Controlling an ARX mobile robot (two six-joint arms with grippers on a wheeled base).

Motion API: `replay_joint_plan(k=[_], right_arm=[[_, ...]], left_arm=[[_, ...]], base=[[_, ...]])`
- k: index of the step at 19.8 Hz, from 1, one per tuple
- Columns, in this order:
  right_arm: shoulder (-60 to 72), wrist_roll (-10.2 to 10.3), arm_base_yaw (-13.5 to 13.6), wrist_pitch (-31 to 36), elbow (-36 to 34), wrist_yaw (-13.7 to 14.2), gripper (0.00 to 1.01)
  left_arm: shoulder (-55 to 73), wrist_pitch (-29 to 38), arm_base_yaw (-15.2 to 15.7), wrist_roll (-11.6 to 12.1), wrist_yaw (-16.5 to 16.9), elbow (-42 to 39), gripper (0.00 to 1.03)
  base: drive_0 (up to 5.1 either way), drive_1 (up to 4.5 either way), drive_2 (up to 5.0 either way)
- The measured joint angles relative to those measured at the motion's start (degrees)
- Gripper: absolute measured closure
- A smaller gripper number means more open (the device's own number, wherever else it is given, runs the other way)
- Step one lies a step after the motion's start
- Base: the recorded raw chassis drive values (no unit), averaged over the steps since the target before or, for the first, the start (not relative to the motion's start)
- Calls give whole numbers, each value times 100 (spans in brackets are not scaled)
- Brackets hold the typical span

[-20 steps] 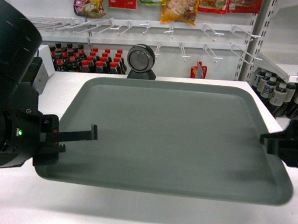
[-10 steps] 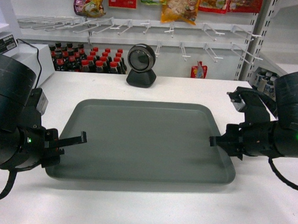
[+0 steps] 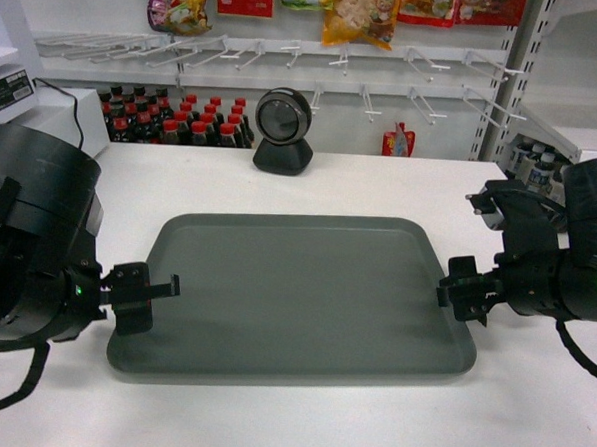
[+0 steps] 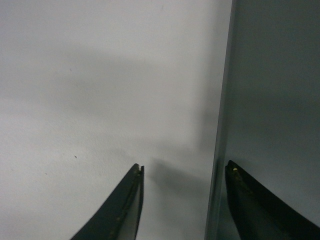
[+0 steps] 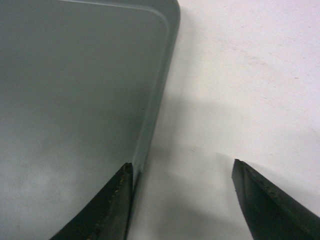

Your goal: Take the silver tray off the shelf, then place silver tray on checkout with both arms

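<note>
Silver tray (image 3: 305,289) lies before scanner (image 3: 282,131), bottles (image 3: 179,119).

At your twelve o'clock, white wire peg hooks (image 3: 287,55) carry bright snack packets (image 3: 360,11); red-capped dark bottles (image 3: 174,119) stand at eleven, under even indoor light.
</note>
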Motion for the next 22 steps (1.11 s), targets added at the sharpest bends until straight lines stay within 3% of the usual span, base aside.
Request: replay_joint_plan(k=[1, 2, 3, 4, 5, 7, 9, 11, 14, 17, 18, 19, 22], right_arm=[[-81, 2, -35, 0, -57, 0, 33], [2, 136, -24, 1633, -396, 625, 36], [-13, 227, -57, 2966, -898, 1255, 47], [-164, 284, -59, 3853, -1611, 1499, 58], [-391, 306, -66, 4376, -2170, 1504, 67], [-1517, 334, -184, 4826, -3174, 1497, 95], [-2188, 354, -195, 4789, -3958, 1436, 99], [-2527, 361, -313, 4728, -4395, 1266, 99], [-3368, 369, -553, 4778, -4920, 1172, 99], [-4253, 369, -509, 4763, -5469, 1147, 99], [-4478, 367, -509, 4763, -5569, 1139, 99], [-4948, 369, -516, 4669, -5731, 1150, 99], [-5674, 369, -507, 4164, -5974, 1132, 99]], left_arm=[[-201, 203, 0, 94, -61, -101, 40], [-693, 719, -48, 310, -282, -332, 29], [-1261, 1283, -76, 586, -387, -448, 20], [-1510, 2999, 4, 979, 109, -726, 29], [-1692, 4087, 114, 1410, 463, -1185, 40], [-2055, 5049, 337, 1788, 745, -2476, 68], [-2769, 5158, 481, 1878, 850, -2885, 89], [-3180, 5101, 533, 1893, 975, -3237, 102], [-3644, 4848, 662, 1895, 1073, -3727, 102], [-4496, 4559, 809, 1897, 1252, -4098, 102], [-4699, 4404, 1036, 1897, 1508, -4221, 102], [-5001, 4186, 1167, 1897, 1504, -4371, 102], [-5643, 3799, 1137, 1897, 1569, -4542, 102]], base=[[0, 0, 0], [0, 0, 0], [0, 0, 0], [0, 0, 0], [0, 0, 0], [0, 0, 0], [0, 0, 0], [0, 0, 0], [0, 0, 0], [0, 0, 0], [0, 0, 0], [0, 0, 0], [0, 0, 0]])
